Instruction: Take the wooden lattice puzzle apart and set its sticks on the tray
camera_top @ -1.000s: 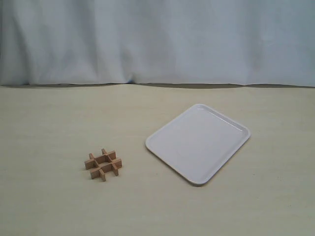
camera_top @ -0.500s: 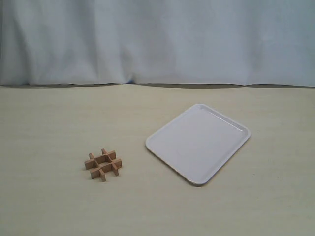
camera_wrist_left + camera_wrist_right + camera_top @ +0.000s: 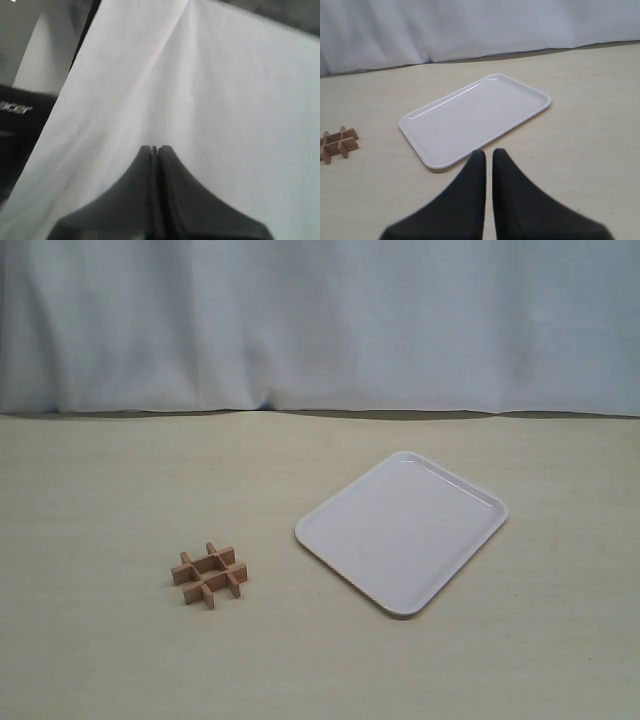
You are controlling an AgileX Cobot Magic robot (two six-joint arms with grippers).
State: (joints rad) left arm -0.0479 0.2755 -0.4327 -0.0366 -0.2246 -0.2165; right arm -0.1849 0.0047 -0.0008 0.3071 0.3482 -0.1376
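Note:
The wooden lattice puzzle (image 3: 209, 575) lies assembled on the table, its sticks crossed in a hash shape, to the left of the tray (image 3: 400, 530). The white tray is bare. No arm shows in the exterior view. In the right wrist view my right gripper (image 3: 488, 152) hovers just short of the tray (image 3: 475, 117), its fingers almost together with only a thin slit and nothing between them; the puzzle (image 3: 337, 142) sits at that view's edge. My left gripper (image 3: 155, 148) is shut on nothing and faces white cloth.
A white cloth backdrop (image 3: 320, 320) hangs along the far edge of the beige table (image 3: 100, 490). In the left wrist view a dark object (image 3: 20, 130) stands beside the cloth.

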